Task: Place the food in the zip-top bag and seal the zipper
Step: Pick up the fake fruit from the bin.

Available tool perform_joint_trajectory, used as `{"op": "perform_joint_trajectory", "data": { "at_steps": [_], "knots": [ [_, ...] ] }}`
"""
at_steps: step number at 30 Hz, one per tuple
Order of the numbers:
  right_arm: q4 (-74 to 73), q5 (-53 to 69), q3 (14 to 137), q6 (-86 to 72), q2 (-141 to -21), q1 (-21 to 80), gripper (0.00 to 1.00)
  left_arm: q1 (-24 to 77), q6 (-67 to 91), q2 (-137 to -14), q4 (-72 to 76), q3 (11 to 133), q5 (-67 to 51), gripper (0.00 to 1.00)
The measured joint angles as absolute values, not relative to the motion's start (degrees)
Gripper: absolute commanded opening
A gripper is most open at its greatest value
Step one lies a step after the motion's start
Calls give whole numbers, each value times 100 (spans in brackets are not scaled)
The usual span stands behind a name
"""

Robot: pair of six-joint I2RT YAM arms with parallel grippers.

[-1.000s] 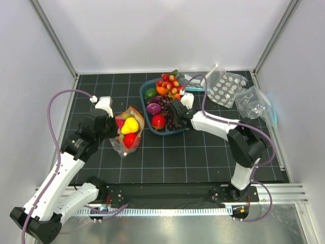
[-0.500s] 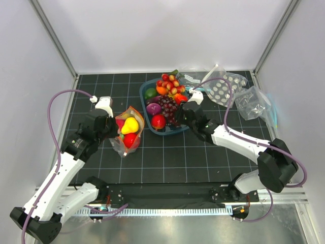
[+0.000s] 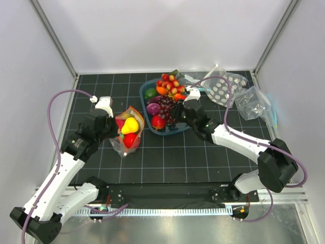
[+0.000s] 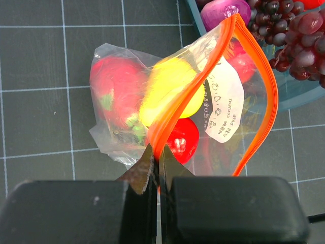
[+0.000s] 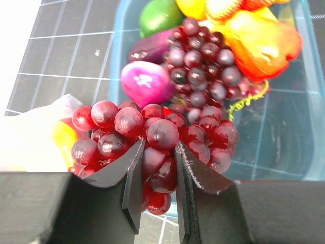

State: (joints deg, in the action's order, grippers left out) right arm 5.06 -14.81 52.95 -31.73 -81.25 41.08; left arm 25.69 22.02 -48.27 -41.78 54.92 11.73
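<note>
The zip-top bag [image 3: 129, 133] stands open on the mat, left of the blue bin [image 3: 144, 104]. It holds a yellow pear [image 4: 168, 87] and red fruits [image 4: 118, 84]. My left gripper [image 4: 158, 158] is shut on the bag's orange-red zipper [image 4: 179, 101] at its near end and holds the mouth open. My right gripper [image 5: 158, 158] is shut on a bunch of red grapes [image 5: 152, 129], held over the bin. In the top view the right gripper [image 3: 175, 115] is over the right half of the bin.
The bin holds a darker grape bunch [image 5: 203, 56], a pink-purple fruit [image 5: 146, 84], a green fruit [image 5: 160, 15] and orange pieces. A clear pouch with white discs [image 3: 223, 89] and a pouch with a teal strip [image 3: 256, 104] lie at the back right.
My right arm's elbow has swung out to the right, and the gripper with the grapes has shifted a little left toward the bag. The left arm and bag have not moved.
</note>
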Motion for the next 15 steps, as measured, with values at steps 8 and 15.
{"op": "perform_joint_trajectory", "data": {
  "at_steps": [8,15],
  "knots": [
    [657,-753,5483,-2978,-8121,4108,33,2569,2202,-4849,-4178,5492,1142,0],
    [642,259,5784,-2882,-7830,4119,33,2569,2202,-4851,-4176,5492,1142,0]
  ]
}}
